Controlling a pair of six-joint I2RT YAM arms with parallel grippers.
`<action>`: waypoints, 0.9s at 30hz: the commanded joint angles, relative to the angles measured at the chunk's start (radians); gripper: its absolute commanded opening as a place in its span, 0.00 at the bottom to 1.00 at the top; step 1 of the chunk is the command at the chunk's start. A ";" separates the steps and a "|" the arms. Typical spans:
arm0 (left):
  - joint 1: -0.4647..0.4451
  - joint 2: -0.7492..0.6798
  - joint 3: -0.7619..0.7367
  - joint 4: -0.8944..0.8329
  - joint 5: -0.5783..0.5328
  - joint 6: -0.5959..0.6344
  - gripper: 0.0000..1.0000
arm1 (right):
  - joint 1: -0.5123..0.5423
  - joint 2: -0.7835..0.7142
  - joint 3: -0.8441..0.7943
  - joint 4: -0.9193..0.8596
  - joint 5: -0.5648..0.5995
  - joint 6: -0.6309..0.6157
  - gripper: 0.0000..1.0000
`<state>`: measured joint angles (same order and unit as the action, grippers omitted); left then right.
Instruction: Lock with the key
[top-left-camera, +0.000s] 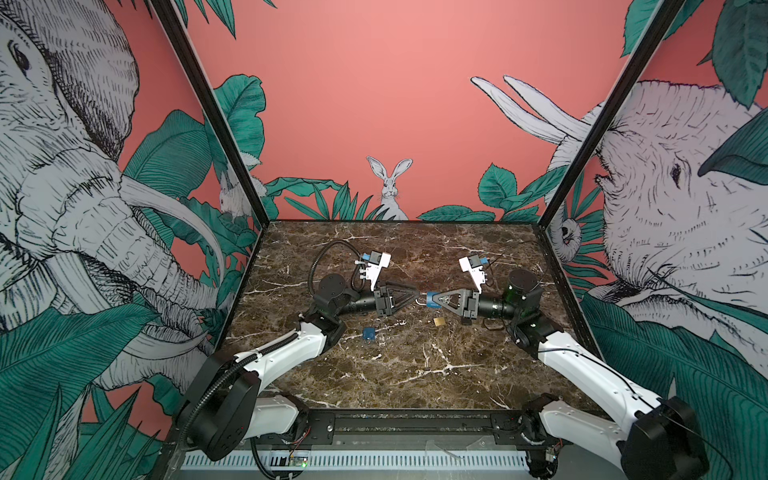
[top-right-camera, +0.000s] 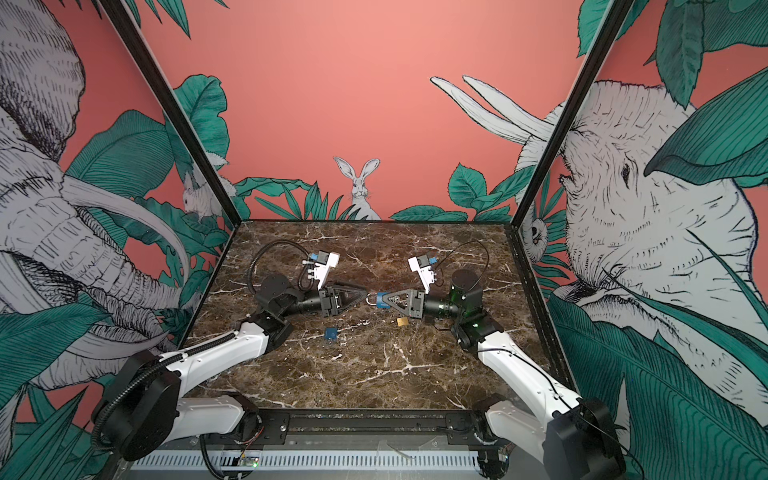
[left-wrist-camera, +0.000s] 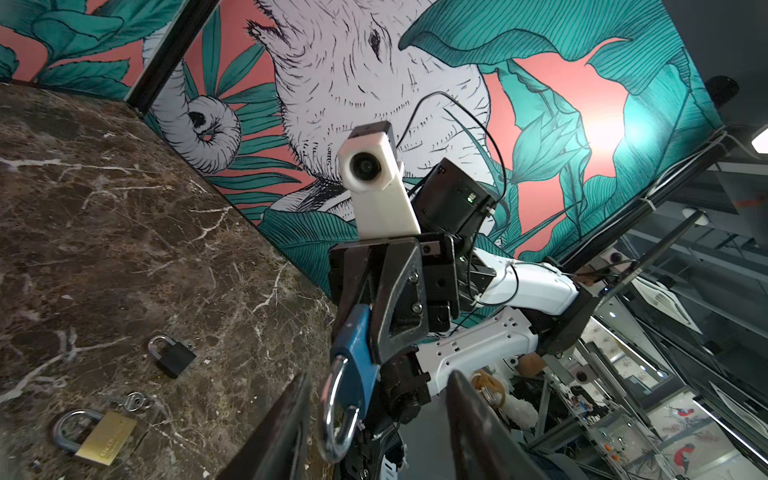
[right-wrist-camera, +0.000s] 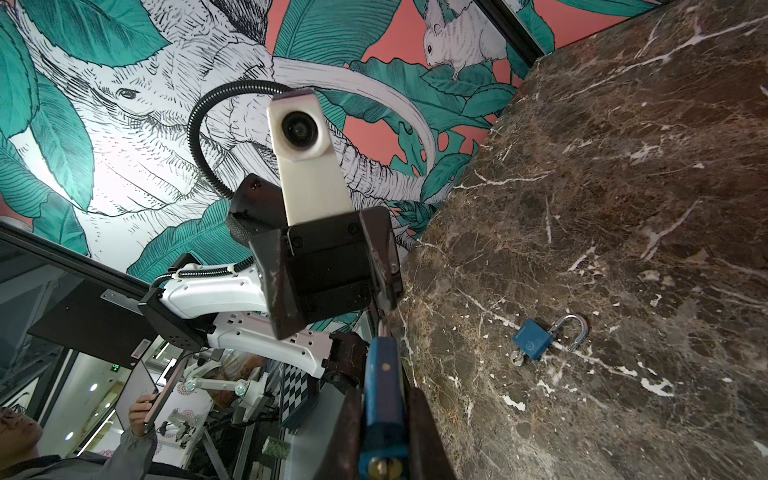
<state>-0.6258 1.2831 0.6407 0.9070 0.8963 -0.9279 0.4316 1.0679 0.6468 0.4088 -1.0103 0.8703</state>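
Note:
A blue padlock (top-left-camera: 433, 300) (left-wrist-camera: 353, 345) hangs above the marble table (top-left-camera: 407, 374), and my right gripper (top-left-camera: 430, 300) (right-wrist-camera: 386, 432) is shut on its body. Its brass keyway end (right-wrist-camera: 384, 467) faces the right wrist camera. The steel shackle (left-wrist-camera: 336, 415) points at my left gripper (top-left-camera: 417, 296) (left-wrist-camera: 378, 428), which is open, with the shackle between its fingers (left-wrist-camera: 286, 432) and touching neither. Whether the shackle's free end sits in the body I cannot tell. A small key (left-wrist-camera: 133, 401) lies on the table beside a brass padlock (left-wrist-camera: 106, 438).
A second blue padlock (top-left-camera: 368, 333) (right-wrist-camera: 534, 338) lies on the table with its shackle open and a key (right-wrist-camera: 517, 358) in it. The brass padlock (top-left-camera: 439, 321) lies below the right gripper. A black padlock (left-wrist-camera: 172, 355) rests near it. Printed walls enclose three sides.

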 joint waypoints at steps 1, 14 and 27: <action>-0.024 -0.007 0.051 -0.001 0.030 0.026 0.52 | -0.002 -0.003 0.013 0.118 -0.023 0.018 0.00; -0.064 0.069 0.094 0.009 0.031 0.002 0.35 | -0.003 0.005 0.010 0.136 0.006 0.010 0.00; -0.068 0.067 0.083 0.016 0.019 -0.002 0.25 | -0.004 0.000 0.014 0.125 0.023 -0.003 0.00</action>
<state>-0.6857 1.3666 0.7052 0.8799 0.8921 -0.9241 0.4316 1.0763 0.6468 0.4812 -1.0172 0.8848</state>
